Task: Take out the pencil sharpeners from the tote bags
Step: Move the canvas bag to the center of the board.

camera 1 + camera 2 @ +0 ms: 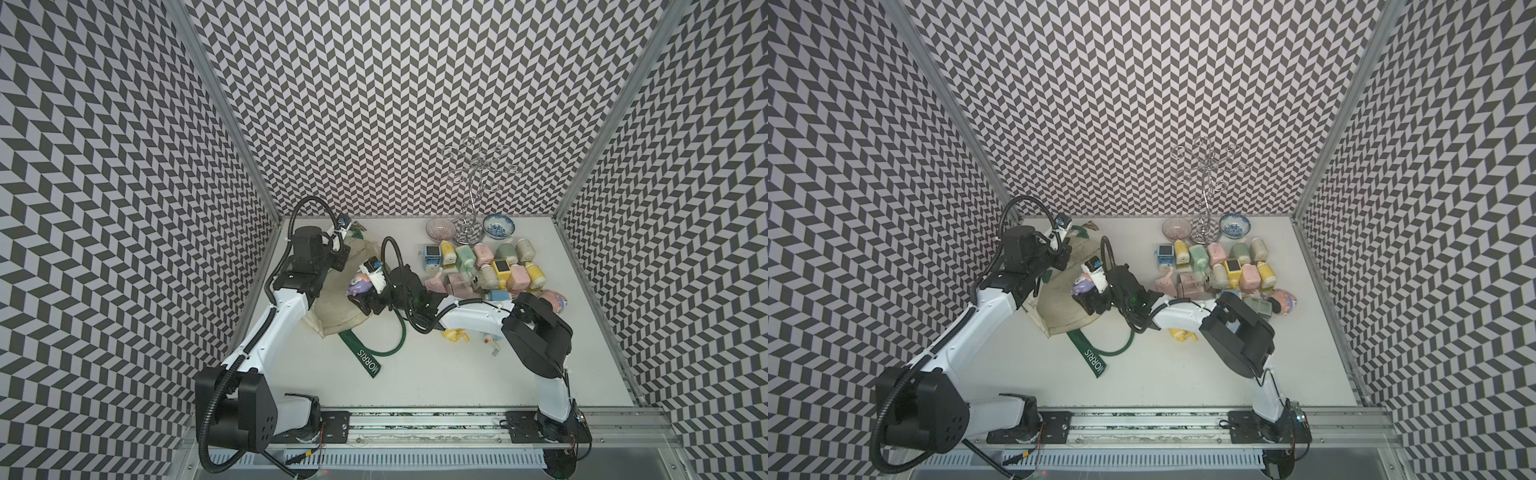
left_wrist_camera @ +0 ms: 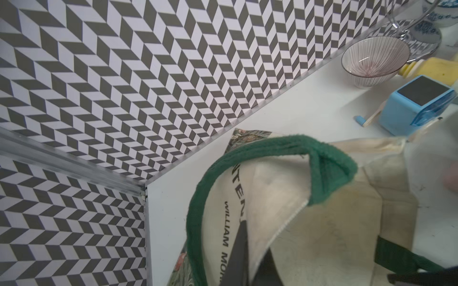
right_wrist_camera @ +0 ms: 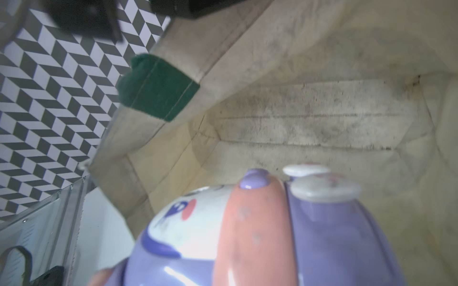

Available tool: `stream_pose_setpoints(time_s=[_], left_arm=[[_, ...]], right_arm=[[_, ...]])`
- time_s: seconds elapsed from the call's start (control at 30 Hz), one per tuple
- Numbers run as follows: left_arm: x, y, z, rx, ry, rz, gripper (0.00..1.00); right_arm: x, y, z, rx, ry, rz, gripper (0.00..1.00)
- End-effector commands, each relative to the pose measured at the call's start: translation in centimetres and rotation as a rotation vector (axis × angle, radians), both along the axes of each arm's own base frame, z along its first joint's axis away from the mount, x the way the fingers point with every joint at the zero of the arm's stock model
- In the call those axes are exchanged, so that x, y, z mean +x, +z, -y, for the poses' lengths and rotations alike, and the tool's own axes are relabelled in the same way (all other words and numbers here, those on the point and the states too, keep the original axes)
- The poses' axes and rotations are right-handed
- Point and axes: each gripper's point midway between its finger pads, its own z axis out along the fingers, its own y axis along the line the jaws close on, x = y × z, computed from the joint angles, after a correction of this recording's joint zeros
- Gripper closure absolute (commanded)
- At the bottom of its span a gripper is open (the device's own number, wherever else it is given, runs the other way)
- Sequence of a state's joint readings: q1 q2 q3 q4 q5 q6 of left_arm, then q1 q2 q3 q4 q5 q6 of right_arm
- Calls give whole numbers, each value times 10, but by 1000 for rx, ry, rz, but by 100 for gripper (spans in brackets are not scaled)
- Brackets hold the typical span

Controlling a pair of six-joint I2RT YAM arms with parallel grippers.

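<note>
Fingers (image 2: 241, 247) of the left gripper (image 1: 340, 261) are pinching the tote bag (image 1: 343, 313) rim. The right gripper (image 1: 365, 296) is clamping a lilac sharpener (image 3: 322, 235) at the bag mouth, its knobs facing inward and its long axis unclear. The other sharpeners (image 1: 478, 266) are crowding the table to the right, beside the bowls (image 1: 441, 230).

Place: a robot test cell in a lab, as I see it from my end
Walls (image 1: 374, 104): chevron-print panels on three sides in both top views; metal posts (image 1: 225, 108) at the back corners
Table (image 1: 415, 374): plain white, boxed in by the panels
Rail (image 1: 415, 419): metal, along the near edge; my two arms (image 1: 284, 316) bolted to it; cables (image 1: 202, 432) hanging loose
Props: sharpeners (image 1: 482, 266) in a heap; a bag (image 1: 340, 311); two bowls (image 1: 440, 229); a wire stand (image 1: 468, 235)
</note>
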State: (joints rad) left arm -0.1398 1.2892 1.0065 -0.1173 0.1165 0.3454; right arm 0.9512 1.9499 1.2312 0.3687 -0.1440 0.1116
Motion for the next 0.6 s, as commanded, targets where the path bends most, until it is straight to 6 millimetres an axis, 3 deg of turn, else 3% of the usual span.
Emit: stream_pose_setpoints(time_s=[0.0,0.1,0.23,0.4,0.57], left_arm=[[-10,20,19,27,-123,100,100],[-17,6,14,90,-117,77,100],[-19,-7,7,146,-90,64,100],[-16,-18,-8,166,-7,42,100],[-15,-21,-12,127,32,24,97]], right_arm=[[-16,50,34,82,-36,93,32],[-25,52,77,75,-137,106,32],[-24,25,115,34,-224,30,32],[-14,-25,123,-87,-282,-50,32],[2,-55,122,-152,-344,-109,32]])
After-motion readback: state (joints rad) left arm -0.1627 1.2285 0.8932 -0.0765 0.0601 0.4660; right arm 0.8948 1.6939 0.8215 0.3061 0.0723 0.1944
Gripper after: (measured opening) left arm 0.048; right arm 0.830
